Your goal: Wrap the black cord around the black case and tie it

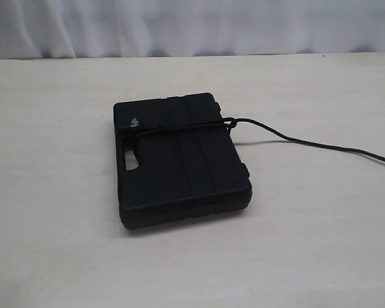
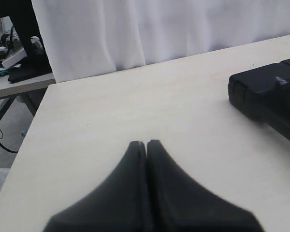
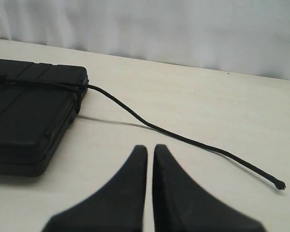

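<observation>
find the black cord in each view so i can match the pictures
Exterior view: the black cord crosses the black case's top, looks knotted at its right edge, then trails right out of the picture.
Left wrist view: cord not clearly made out; only a corner of the case shows.
Right wrist view: it crosses the case, leaves its corner and runs over the table to a loose end.
Shared landmark: the black case.

I am facing a pale, matte worktop (image 1: pixel 58 244) that is filling most of my view. A white curtain (image 1: pixel 192 25) is hanging in soft folds along its far edge. Even, diffuse light is falling across the surface. Beyond one corner, a second table (image 2: pixel 19 86) is carrying dark clutter (image 2: pixel 19 63), and grey floor (image 2: pixel 12 118) is showing beneath it.
</observation>
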Action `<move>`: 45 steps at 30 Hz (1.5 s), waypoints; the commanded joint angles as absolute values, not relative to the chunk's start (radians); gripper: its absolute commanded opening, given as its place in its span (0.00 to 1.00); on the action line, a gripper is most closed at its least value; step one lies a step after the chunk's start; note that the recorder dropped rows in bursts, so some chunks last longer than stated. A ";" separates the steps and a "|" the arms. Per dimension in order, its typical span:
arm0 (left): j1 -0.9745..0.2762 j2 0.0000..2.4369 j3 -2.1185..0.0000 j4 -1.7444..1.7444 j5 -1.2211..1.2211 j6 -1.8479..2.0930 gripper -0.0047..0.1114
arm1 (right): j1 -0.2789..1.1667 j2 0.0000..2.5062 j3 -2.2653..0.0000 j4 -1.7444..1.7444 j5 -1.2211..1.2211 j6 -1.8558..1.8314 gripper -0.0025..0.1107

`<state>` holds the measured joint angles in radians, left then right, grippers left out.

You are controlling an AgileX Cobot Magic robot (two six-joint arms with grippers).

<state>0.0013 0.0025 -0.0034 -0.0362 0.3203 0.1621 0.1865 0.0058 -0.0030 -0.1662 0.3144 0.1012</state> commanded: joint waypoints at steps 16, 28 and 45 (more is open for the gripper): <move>0.005 0.000 0.000 -0.039 0.308 0.164 0.04 | 0.131 0.000 0.000 -0.134 0.331 0.041 0.06; 0.005 0.000 0.000 -0.039 0.308 0.164 0.04 | 0.131 0.000 0.000 -0.113 0.336 0.045 0.06; 0.005 0.000 0.000 -0.039 0.308 0.164 0.04 | 0.131 0.000 0.000 -0.113 0.336 0.045 0.06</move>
<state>0.0013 0.0025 -0.0034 -0.0362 0.3203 0.1621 0.1296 0.0058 -0.0030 -0.1177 0.3311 0.0459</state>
